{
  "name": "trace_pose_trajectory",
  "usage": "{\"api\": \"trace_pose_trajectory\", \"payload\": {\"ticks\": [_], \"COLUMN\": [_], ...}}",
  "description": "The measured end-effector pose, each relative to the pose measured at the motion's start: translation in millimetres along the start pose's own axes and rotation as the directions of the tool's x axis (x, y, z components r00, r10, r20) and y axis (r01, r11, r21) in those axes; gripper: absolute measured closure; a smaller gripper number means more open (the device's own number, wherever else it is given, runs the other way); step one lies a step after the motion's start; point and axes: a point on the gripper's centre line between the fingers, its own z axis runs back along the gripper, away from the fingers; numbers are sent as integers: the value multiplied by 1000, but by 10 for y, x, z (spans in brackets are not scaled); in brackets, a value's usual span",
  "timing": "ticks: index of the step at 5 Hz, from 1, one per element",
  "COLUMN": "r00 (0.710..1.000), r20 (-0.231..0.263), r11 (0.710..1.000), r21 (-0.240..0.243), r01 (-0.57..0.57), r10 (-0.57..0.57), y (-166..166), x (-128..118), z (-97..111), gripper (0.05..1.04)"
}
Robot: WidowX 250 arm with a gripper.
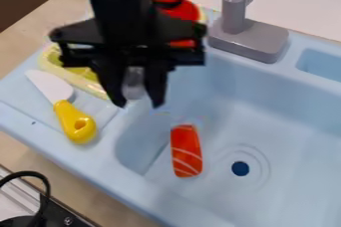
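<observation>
1. While it takes up most of the view, the pale blue sink (266, 91) has a deep basin, a raised rim and a flat ledge at its left; the tan surface (33, 156) shows along its lower left side.
2. The black gripper (140, 105) hangs point-down over the left part of the sink, between the knife and the tap. Its jaws stand apart with a gap between their tips; a pale grey patch shows between them higher up, and whether that is something held I cannot tell.
3. The grey tap (234, 12) stands upright on a blocky base at the back rim, a small handle at its side.
4. The pale yellow dish (77, 79), greenish inside, lies at the left, partly hidden by the gripper.
5. The knife (50, 89) lies on the ledge just beside the dish, its white blade pointing to the upper left, its rounded yellow handle, with a hole near the end, to the lower right.
6. The red thing (183, 11) is rounded and partly hidden behind the gripper.
7. The salmon piece (186, 151) lies in the basin, left of the drain (240, 168) and apart from the jaws. It is oblong, orange-red, with thin white curved stripes.
8. The drain is a dark blue round hole with faint rings around it.
</observation>
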Motion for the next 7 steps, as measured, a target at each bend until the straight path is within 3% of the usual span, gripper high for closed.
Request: {"api": "trace_pose_trajectory", "payload": {"ticks": [3,4,7], "r00": [993,991,986], "r20": [-37,-23,-72], "r11": [990,988,985], "r21": [84,85,69], "r01": [116,131,156], "r10": [-113,-129,-152], "y": [264,301,412], "x": [386,452,558], "z": [-118,-145,-469], "gripper": [730,730,730]}}
